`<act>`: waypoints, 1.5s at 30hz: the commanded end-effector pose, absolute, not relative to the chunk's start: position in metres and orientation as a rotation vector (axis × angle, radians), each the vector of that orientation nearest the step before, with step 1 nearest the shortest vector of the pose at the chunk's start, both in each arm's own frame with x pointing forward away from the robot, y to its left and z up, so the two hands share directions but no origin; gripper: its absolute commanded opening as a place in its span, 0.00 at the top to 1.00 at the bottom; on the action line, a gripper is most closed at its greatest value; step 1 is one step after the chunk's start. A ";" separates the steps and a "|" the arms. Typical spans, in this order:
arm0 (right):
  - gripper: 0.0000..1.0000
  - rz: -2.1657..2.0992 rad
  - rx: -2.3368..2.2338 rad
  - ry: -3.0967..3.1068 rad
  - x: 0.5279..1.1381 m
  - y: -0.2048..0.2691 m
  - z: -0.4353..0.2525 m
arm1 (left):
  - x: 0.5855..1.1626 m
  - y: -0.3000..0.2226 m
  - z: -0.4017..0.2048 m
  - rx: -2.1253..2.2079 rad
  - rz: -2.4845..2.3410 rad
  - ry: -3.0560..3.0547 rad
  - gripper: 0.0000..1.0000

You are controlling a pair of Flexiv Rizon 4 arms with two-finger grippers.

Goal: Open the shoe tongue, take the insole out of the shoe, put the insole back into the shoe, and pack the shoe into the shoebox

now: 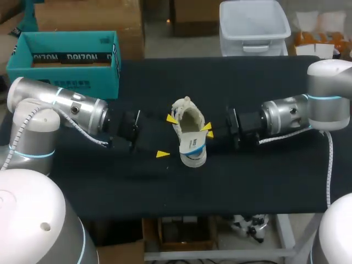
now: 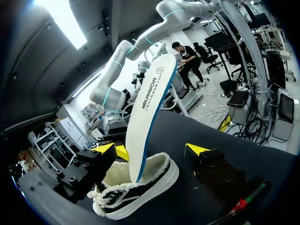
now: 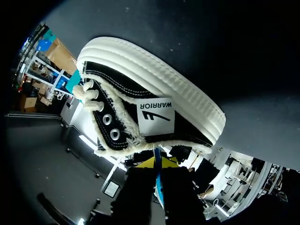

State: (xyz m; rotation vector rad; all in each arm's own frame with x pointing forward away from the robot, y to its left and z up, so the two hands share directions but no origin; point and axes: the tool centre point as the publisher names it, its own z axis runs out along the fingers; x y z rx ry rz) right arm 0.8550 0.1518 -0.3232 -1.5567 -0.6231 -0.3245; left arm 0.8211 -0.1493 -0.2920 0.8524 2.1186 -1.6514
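Black table (image 1: 110, 181): shoe (image 1: 186, 116) at centre, insole (image 1: 192, 147) standing half out, pinched by right gripper (image 1: 208, 131); left gripper (image 1: 166, 136) spread beside. Insole step judged underway; next requires steadying the shoe.

Robotics lab, left arm (image 1: 60, 104) and right arm (image 1: 308, 110) over black table (image 1: 247, 181), teal shoebox (image 1: 71, 80)

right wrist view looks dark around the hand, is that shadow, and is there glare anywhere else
Right wrist view: the right hand is backlit and near-black, though the insole edge shows, pinched between its fingers; the shoe is evenly lit. Left wrist view: no glare on the white insole. Head view: the black table swallows the left hand, only yellow tips stand out.
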 end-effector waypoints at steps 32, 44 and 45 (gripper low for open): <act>1.00 -0.425 -1.532 -0.667 0.862 0.152 -0.340 | 0.840 -0.176 -0.316 0.625 -1.583 2.004 0.78; 1.00 -0.421 -1.521 -0.668 0.862 0.153 -0.341 | 0.850 -0.185 -0.329 0.612 -1.517 2.041 0.98; 1.00 -0.419 -1.520 -0.668 0.863 0.153 -0.341 | 0.851 -0.186 -0.330 0.608 -1.515 2.045 0.99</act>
